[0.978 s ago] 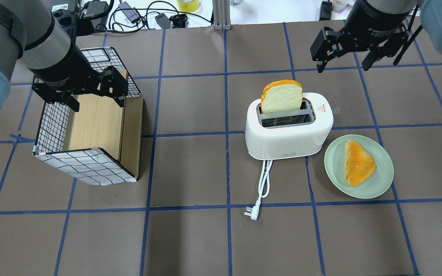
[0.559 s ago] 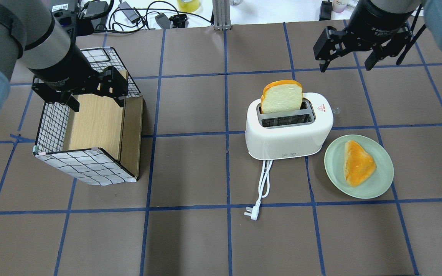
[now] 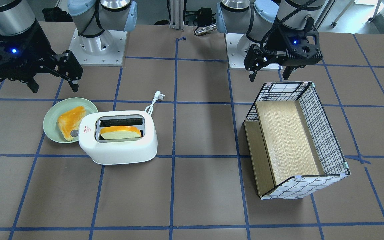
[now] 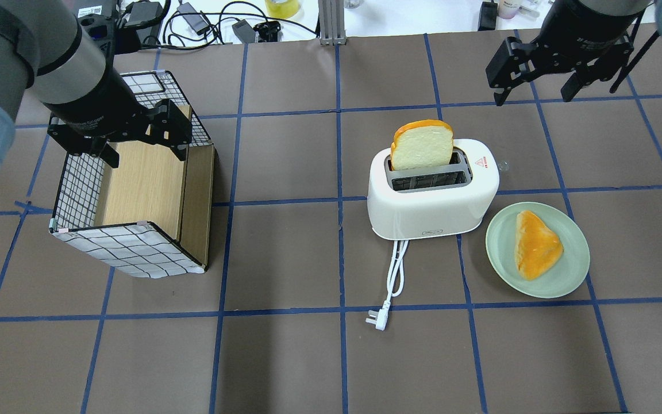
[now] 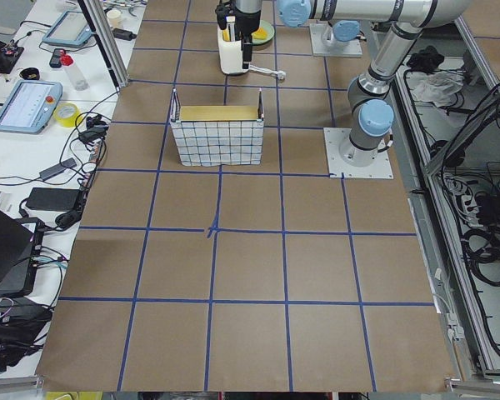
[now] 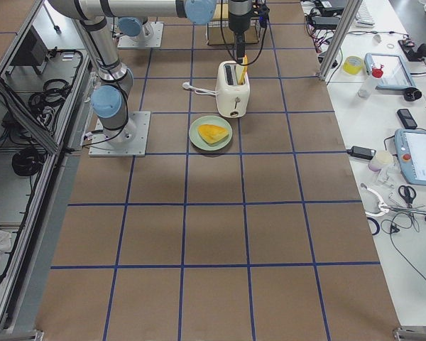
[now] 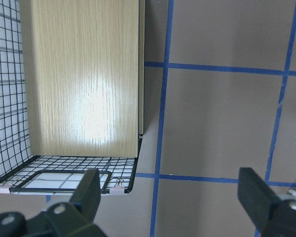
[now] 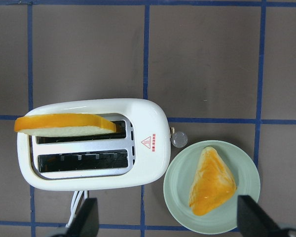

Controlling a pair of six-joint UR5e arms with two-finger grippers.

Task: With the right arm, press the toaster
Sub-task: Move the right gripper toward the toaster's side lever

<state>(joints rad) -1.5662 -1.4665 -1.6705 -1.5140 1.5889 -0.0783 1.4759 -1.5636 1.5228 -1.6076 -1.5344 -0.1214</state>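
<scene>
The white toaster stands right of the table's centre, but on the left in the front view and the right wrist view. A bread slice stands up out of its far slot; the near slot is empty. The small grey knob is on the end that faces the plate. My right gripper is open and empty, hovering high beyond the toaster's right end, apart from it. My left gripper is open and empty above the basket.
A green plate with an orange-topped bread piece lies right of the toaster. The white cord and plug trail toward the robot. A wire basket with wooden panels lies on the left. Cables and devices lie past the far edge.
My right gripper has moved to the right and slightly farther back in the overhead view, still open. The left arm, toaster and bread have not moved.
</scene>
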